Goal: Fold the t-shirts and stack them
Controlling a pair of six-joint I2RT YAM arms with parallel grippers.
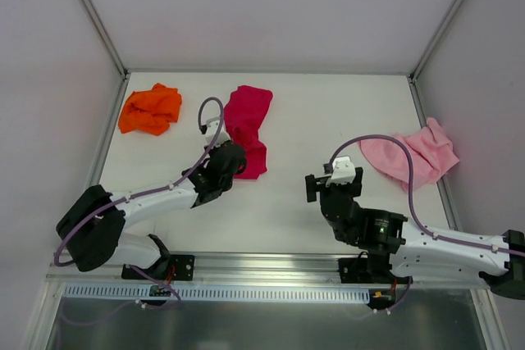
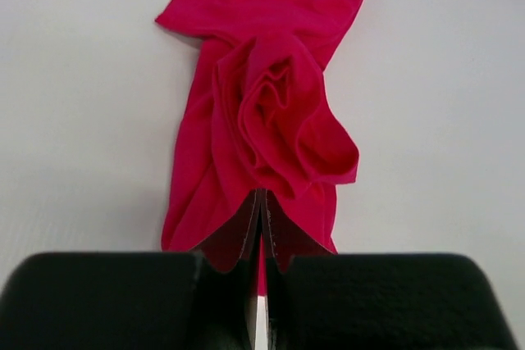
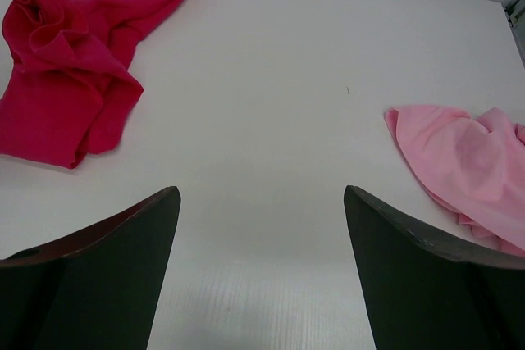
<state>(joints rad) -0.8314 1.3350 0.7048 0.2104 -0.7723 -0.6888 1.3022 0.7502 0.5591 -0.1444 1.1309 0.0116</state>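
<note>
Hidden: in the top view the left gripper (image 1: 236,161) covers the near end of the crimson t-shirt (image 1: 250,120); the pink t-shirt (image 3: 463,161) is cut off by the right wrist view's edge.
Count: three t-shirts, all crumpled (none folded, none stacked).
Far left: orange t-shirt (image 1: 149,109), on the worktop (image 1: 328,112), seen from the top view only.
Middle: crimson t-shirt, drawn out lengthwise, near the orange one but apart.
Right edge: pink t-shirt, well apart from the others.
Left jaws: shut on nothing, above the crimson t-shirt, cloth bunched just beyond the tips (only the left wrist view shows this).
Right jaws: right gripper (image 3: 261,198) released wide, grasping nothing, over bare worktop.
</note>
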